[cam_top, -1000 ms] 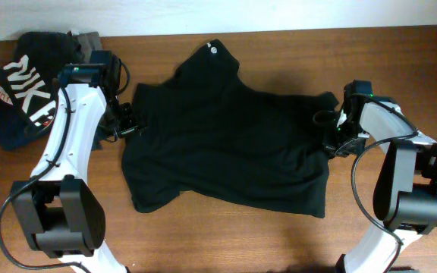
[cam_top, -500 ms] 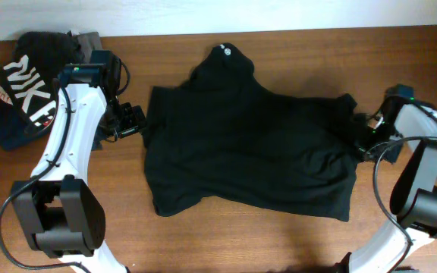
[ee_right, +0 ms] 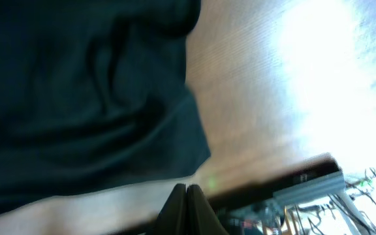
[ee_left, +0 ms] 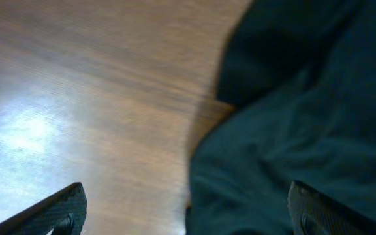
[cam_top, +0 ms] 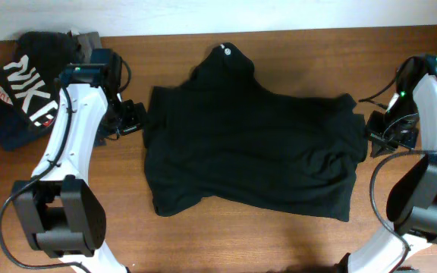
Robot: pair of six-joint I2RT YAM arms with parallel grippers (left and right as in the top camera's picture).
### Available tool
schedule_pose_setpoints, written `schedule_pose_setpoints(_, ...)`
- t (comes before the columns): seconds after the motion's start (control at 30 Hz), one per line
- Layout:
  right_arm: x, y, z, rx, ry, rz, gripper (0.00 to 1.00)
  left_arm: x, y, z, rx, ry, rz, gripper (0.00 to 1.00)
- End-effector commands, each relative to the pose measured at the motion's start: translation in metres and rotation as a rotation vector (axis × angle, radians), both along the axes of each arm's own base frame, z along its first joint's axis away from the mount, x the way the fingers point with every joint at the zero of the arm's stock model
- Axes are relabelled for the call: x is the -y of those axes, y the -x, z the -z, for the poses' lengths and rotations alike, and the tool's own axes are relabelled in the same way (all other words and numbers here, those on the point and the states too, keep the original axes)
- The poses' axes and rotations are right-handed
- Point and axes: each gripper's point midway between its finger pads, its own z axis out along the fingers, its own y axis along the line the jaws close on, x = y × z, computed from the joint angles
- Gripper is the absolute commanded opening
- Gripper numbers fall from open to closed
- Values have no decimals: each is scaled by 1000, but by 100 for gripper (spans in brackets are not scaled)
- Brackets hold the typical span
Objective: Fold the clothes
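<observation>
The clothes, a plain black T-shirt (cam_top: 249, 144), lie spread and rumpled across the middle of the table, with a small white mark (cam_top: 224, 51) by the collar at the far side. My left gripper (cam_top: 133, 119) hovers at the shirt's left sleeve edge. In the left wrist view it (ee_left: 188, 219) is wide open, with the shirt's edge (ee_left: 305, 117) under the right finger and bare wood under the left. My right gripper (cam_top: 371, 137) is just off the shirt's right edge. The right wrist view shows it (ee_right: 187, 190) shut on nothing, beside the shirt (ee_right: 77, 98).
A pile of other garments sits at the far left corner: a dark one with big white lettering (cam_top: 23, 87) and a grey one (cam_top: 89, 39). The wooden table (cam_top: 203, 243) ends at a white wall behind. Cables hang off both arms.
The shirt slid to the right with the right gripper, then stopped. The right arm has since pulled away to the right, off the cloth. The left gripper barely moved.
</observation>
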Motion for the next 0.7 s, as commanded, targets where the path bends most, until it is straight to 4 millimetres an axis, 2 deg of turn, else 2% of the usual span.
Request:
schedule_pose_setpoints(0.0,-26,11,-14,42,-1,-58,4,30,-7,-1,30,67,82,98)
schedule_pose_setpoints(0.07,-38,24,-3,23,-4,-77,4,38,-9,-1,41,67,105,98)
schedule_pose_setpoints(0.13,-42,37,18,10,2,-45,4,48,-8,-1,41,68,129,98)
schedule_pose_setpoints(0.3,-37,39,68,57,-20,-14,5,66,-6,-1,45,69,178,98)
schedule_pose_setpoints(0.4,-42,38,90,92,-62,-46,5,72,-5,-1,45,69,194,98)
schedule_pose_setpoints(0.5,-42,39,102,91,-59,-49,5,73,-6,-1,49,70,198,98)
schedule_pose_setpoints(0.67,-23,38,117,82,48,-23,9,74,-7,-1,56,71,198,98)
